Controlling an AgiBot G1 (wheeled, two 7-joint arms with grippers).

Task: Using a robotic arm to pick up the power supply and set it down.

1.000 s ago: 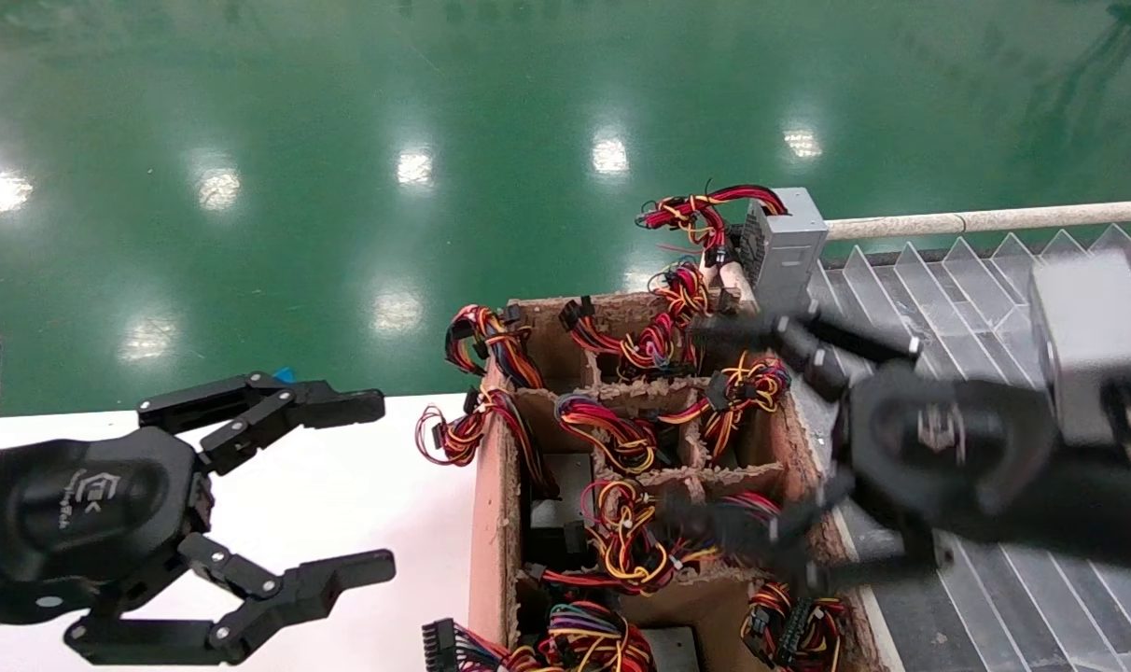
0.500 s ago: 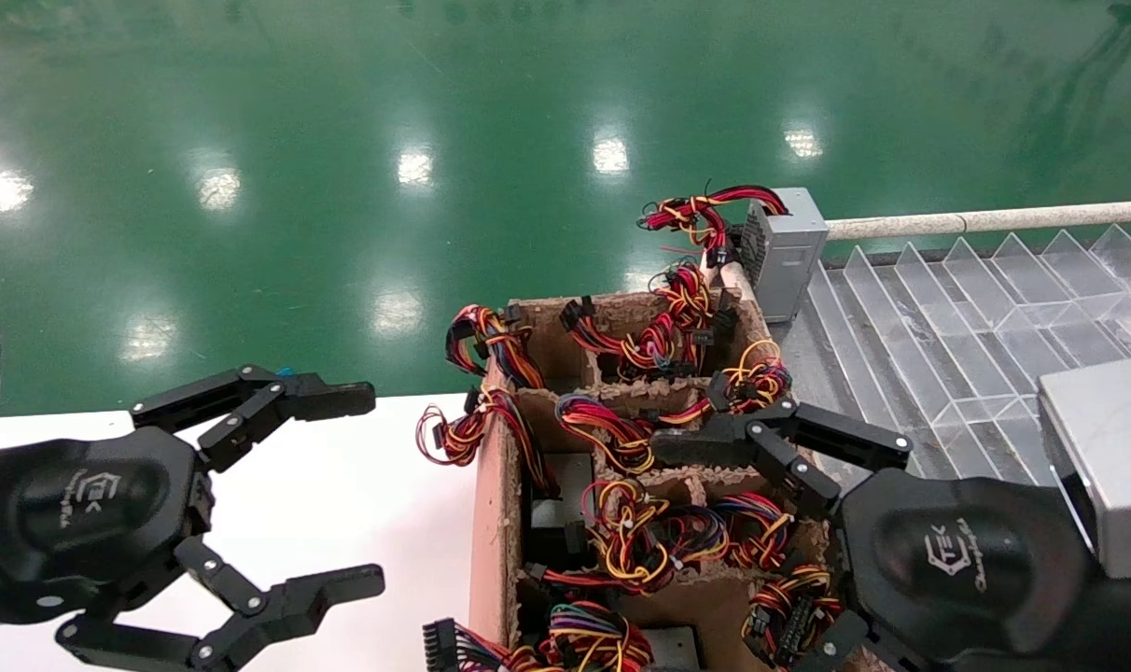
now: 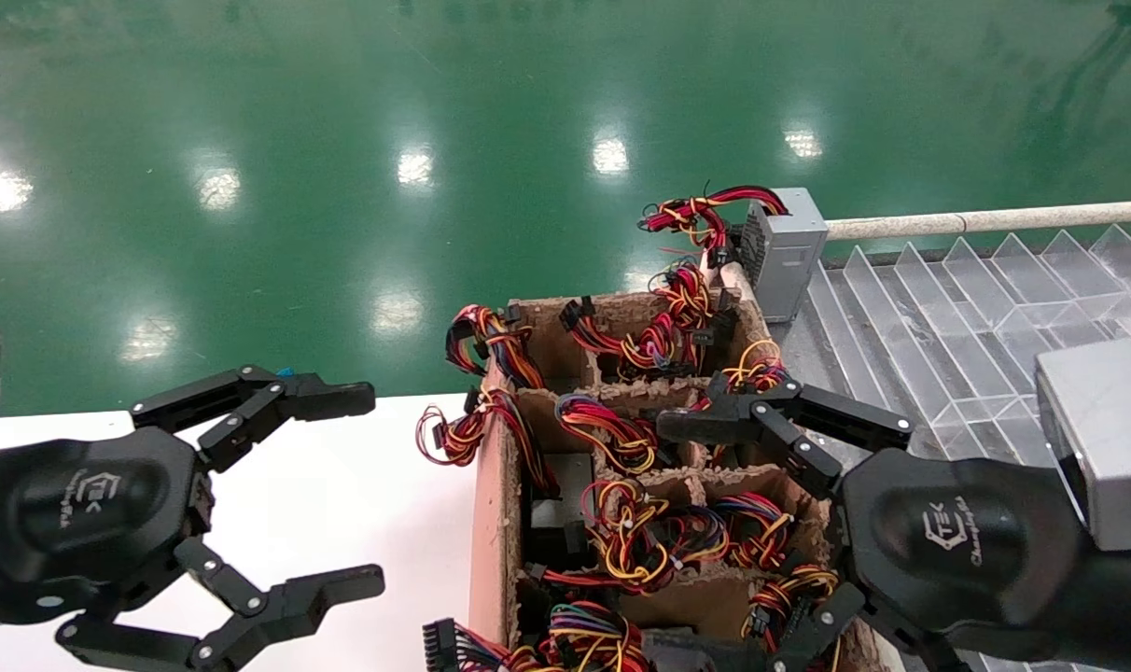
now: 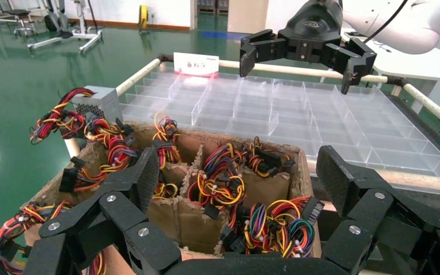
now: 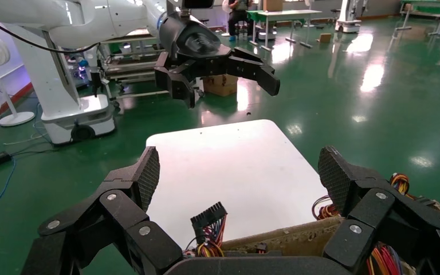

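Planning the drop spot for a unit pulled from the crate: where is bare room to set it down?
The white table beside the cardboard crate is bare between crate and open left gripper. The clear divider tray holds one power supply at its far corner. The crate is crowded with wires, the open right gripper over it.

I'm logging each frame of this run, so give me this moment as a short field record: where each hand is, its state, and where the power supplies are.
right hand: open, empty, over the cardboard crate
left hand: open, empty, over the white table
crate contents: red, yellow and black wire bundles in divided cells
set-down power supply: upright at the corner of the clear divider tray, beyond the crate
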